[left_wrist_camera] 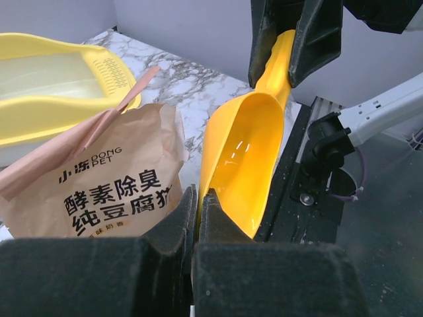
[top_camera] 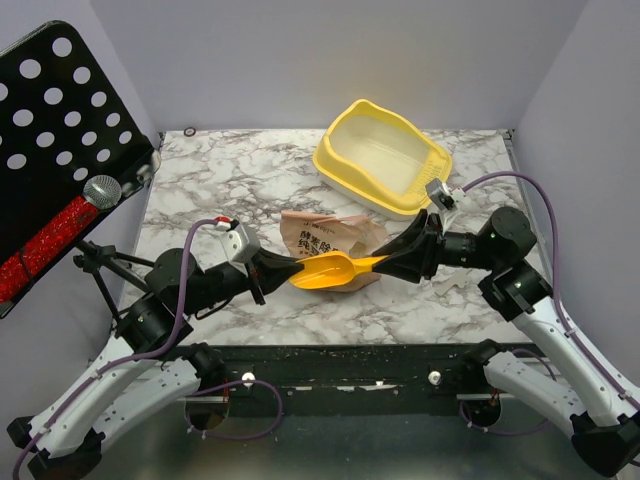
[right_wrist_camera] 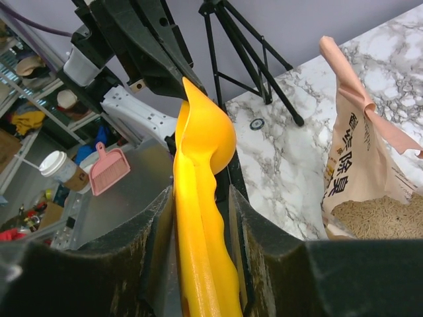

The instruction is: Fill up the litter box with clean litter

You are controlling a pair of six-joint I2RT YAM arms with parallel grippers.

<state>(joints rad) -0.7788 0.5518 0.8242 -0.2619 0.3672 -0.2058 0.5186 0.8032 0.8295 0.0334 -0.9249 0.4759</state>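
- The right end effector (top_camera: 388, 262) was clamped on the handle of the scoop (top_camera: 325, 270). In the wrist view its fingers (right_wrist_camera: 149, 231) pressed the handle from both sides.
- The left end effector (top_camera: 288, 270) was closed on the front lip of the scoop's bowl, so both arms held the one tool.
- The scoop's long axis ran straight from one end effector to the other, and its bowl was empty.
- Just beside the scoop, on the side away from both arm bases, lay the crumpled paper bag (top_camera: 325, 235).
- The bag's open mouth faced the right end effector, and the clean litter (right_wrist_camera: 388, 218) showed inside it as pale granules, off to one side of the right fingers.
- Behind the bag and the right end effector, the litter box (top_camera: 385, 155) sat on the marble worktop (top_camera: 220, 170). Its inside was pale, with no litter visible.
- The right arm looked nearer both the bag mouth and the box. The coming scoop likely depended on the left end effector releasing the lip so the bowl could swing sideways into the bag.
- Both arms reached inward over the worktop, with their wrists pointing at each other.
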